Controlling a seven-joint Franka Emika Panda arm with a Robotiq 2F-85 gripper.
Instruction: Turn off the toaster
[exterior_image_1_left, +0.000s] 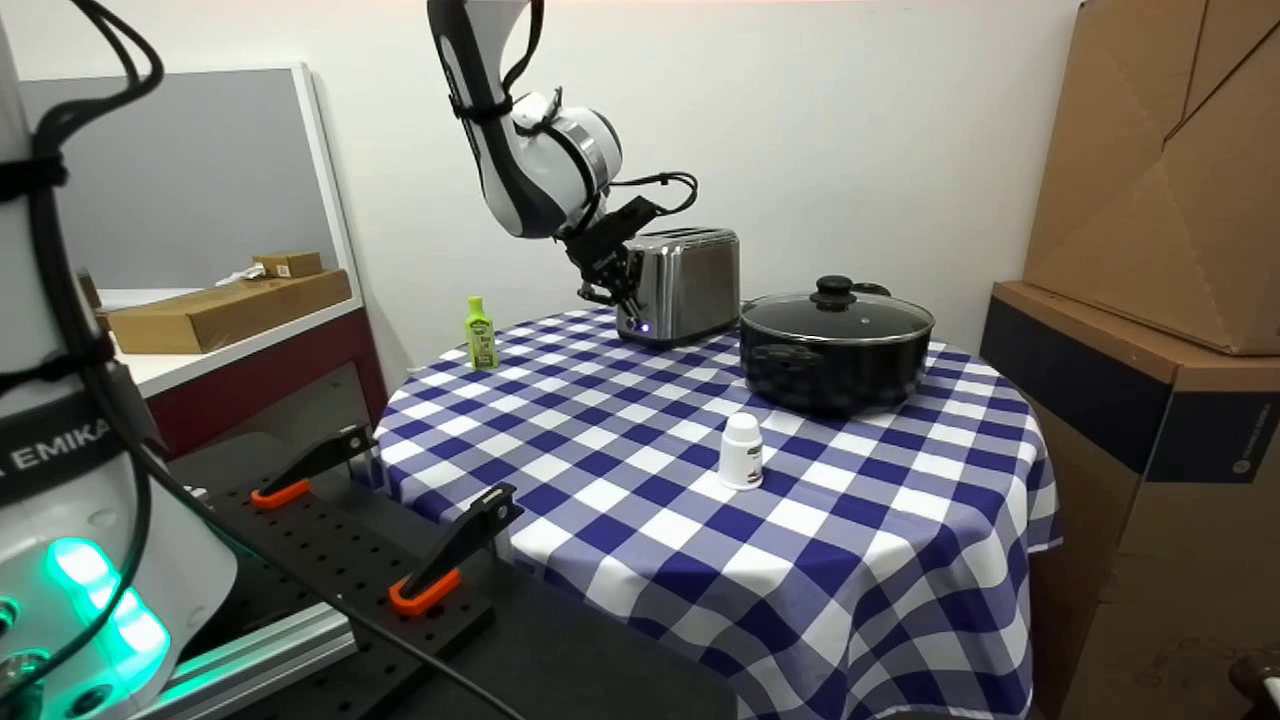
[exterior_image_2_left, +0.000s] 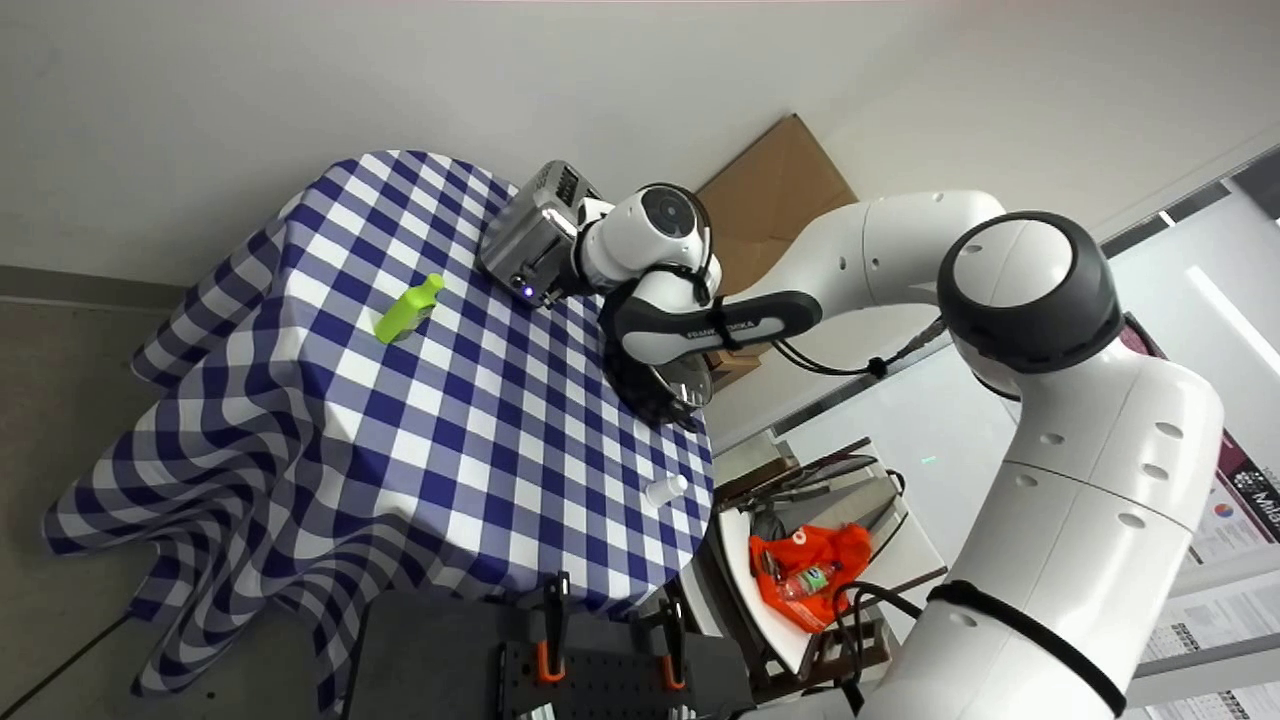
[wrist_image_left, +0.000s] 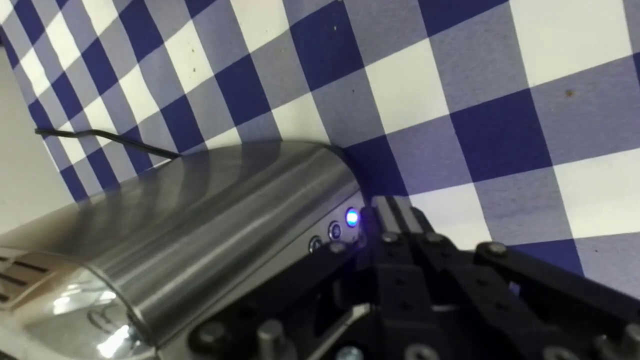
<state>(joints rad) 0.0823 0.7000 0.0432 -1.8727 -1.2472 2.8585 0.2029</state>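
Wrist view: boxy silver metal toaster (wrist_image_left: 210, 225) likely not off yet (round blue light (wrist_image_left: 352, 217)); beside it, black hand (wrist_image_left: 397, 212), squeezed narrow.

In an exterior view we see a toaster (exterior_image_1_left: 700, 285) on a tablecloth (exterior_image_1_left: 600, 425), gripper (exterior_image_1_left: 632, 312) just beside it, lidded pot (exterior_image_1_left: 835, 368) at right, squeeze bottle (exterior_image_1_left: 481, 338) at left, capped bottle (exterior_image_1_left: 741, 455) before the pot.

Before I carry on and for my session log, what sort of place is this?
Probably a robotics lab set up like a kitchen, though I can't be certain: the toaster stands on a checked tablecloth, while orange-and-black clamps sit on a perforated black plate.
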